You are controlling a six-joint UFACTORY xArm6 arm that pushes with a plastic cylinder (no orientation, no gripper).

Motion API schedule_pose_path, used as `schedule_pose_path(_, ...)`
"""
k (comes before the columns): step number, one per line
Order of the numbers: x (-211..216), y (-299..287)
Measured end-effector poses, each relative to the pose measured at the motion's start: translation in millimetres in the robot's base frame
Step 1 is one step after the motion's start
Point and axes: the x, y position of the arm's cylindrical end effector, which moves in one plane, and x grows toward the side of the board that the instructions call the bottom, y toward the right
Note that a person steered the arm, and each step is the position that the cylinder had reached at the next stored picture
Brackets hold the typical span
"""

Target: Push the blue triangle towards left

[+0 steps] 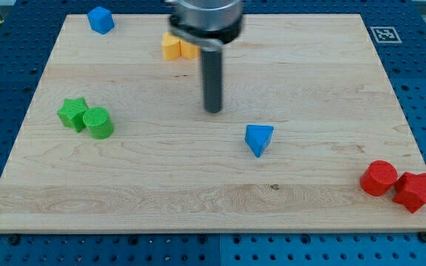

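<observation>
While our tip [213,111] rests on the table [331,74], the blue triangle [259,139] lies just below and to the view's right of it, apart. No hand on this rod; nothing is held. 2 green blocks [86,118] sit touching at the view's left, 2 red blocks [398,183] at bottom right.

My tip [213,111] up-left of blue triangle [259,139], apart, both near board [309,66] centre
</observation>
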Motion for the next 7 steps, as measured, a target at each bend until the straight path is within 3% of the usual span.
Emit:
schedule_pose_path(1,22.7,71.7)
schedule_pose_path(2,61.1,100.6)
schedule_pose_path(3,81.1,98.3)
schedule_pose_path(5,22.2,6.1)
schedule_pose_path(7,41.4,44.7)
